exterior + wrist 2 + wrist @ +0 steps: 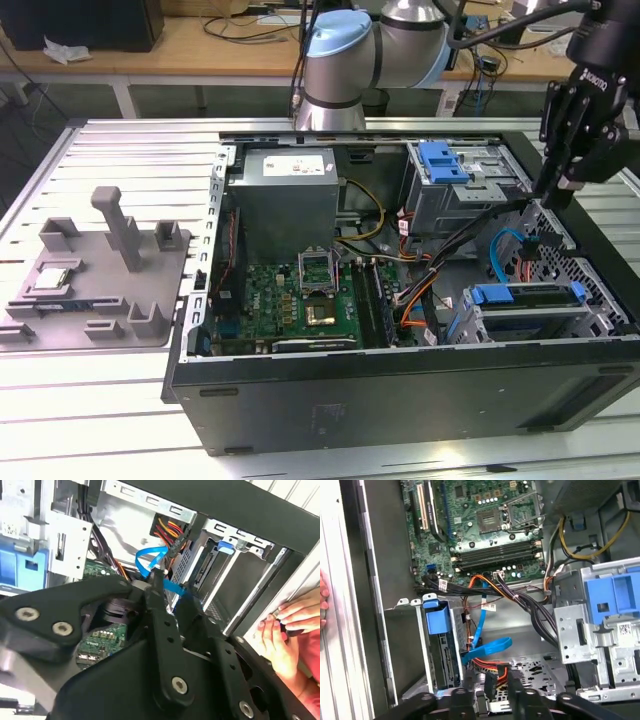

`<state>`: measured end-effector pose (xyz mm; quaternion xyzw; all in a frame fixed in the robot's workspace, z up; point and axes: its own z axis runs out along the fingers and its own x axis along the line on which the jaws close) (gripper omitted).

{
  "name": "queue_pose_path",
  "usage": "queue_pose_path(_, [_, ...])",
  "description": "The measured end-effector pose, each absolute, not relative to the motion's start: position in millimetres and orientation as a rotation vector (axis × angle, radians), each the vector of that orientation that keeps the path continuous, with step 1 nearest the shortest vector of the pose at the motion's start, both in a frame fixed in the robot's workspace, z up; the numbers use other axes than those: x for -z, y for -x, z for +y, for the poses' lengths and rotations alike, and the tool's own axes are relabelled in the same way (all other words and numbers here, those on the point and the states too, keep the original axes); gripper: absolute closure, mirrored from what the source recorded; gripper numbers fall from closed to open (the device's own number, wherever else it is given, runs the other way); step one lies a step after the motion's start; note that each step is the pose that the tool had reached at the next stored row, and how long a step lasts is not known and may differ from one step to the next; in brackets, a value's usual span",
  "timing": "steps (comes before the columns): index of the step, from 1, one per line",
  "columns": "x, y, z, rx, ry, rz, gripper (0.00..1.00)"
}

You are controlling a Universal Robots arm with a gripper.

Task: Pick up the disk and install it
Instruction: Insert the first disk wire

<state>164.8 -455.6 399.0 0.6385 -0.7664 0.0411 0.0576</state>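
Note:
The disk [525,303], silver with a blue rail frame, sits in the lower drive cage at the near corner of the open computer case [400,390], on the exterior view's right. In the first wrist view its blue rail end [438,619] stands at the cage's mouth. My black gripper [558,198] hangs over the case's wall on the exterior view's right, above and behind the disk and apart from it. Its fingers are part open and hold nothing. In both wrist views the fingertips [490,690] [156,580] point at a blue data cable [487,647] and the orange wires beside the cage.
A person's hands are over the slatted table outside the case. Inside the case are the motherboard [300,300], a grey power supply [285,190] and an upper drive cage with a blue latch [445,160]. A grey fixture tray [95,285] lies to the exterior view's left.

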Motion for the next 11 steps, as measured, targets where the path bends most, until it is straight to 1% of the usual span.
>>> queue_pose_path(1, [-399,-166,-455,-0.124,-1.923,-2.333,0.71])
queue_pose_path(5, [-399,-168,-452,-0.123,-1.900,-2.349,0.71])
queue_pose_path(6, [-397,-169,-451,-0.144,-1.876,-2.350,0.71])
queue_pose_path(7, [-394,-171,-449,-0.189,-1.847,-2.335,0.71])
queue_pose_path(8, [-392,-173,-445,-0.215,-1.823,-2.324,0.71])
queue_pose_path(11, [-388,-175,-437,-0.214,-1.808,-2.334,0.71])
